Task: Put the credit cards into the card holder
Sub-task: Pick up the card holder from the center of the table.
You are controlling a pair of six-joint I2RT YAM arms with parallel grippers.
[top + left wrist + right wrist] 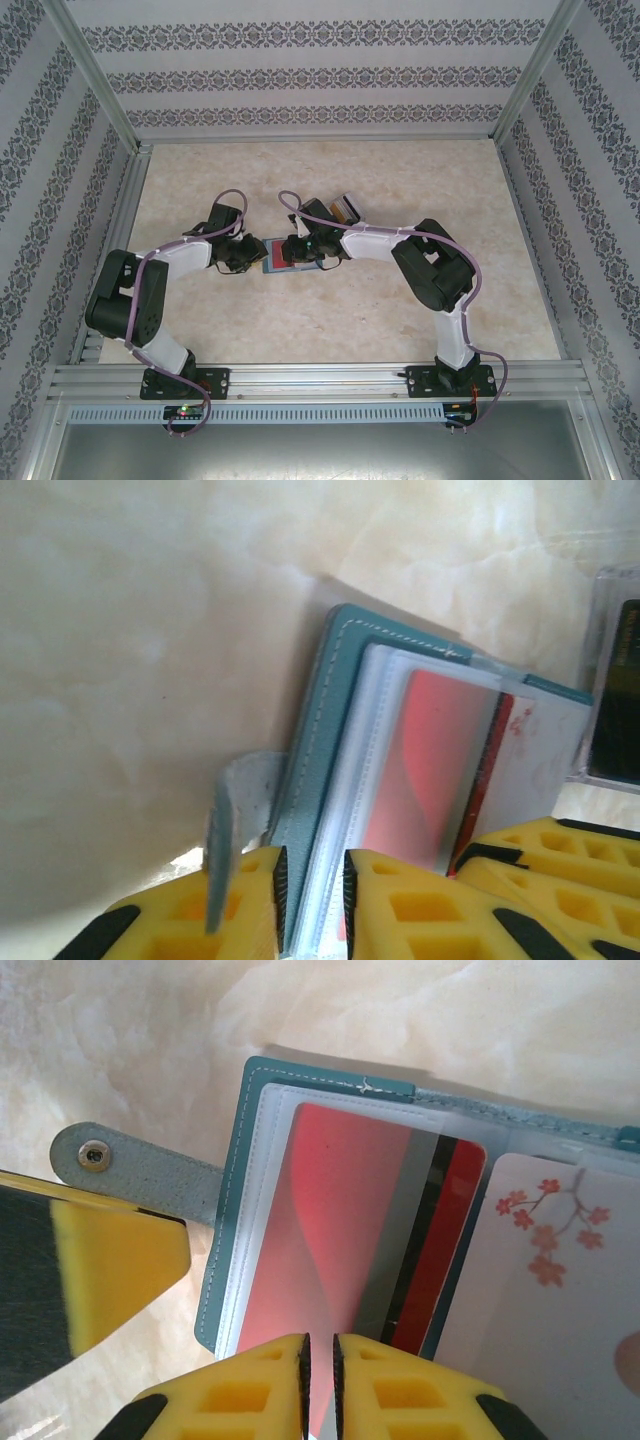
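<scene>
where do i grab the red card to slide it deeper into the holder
Probably the long edge facing the right gripper, which pinches it there, coming in low. The red card lies flat in the open card holder, its far side under the clear sleeve, so only that edge offers a bite.

The teal card holder [226, 1260] lies open mid-table [350, 320], its grey snap strap [140, 1170] sticking out sideways and its clear sleeves [352, 780] fanned. A red card [340, 1240] with a dark stripe sits partway in one sleeve, stripe side out. A white blossom-print card [560, 1300] fills the facing page. A dark card [618, 680] lies near the holder.
</scene>
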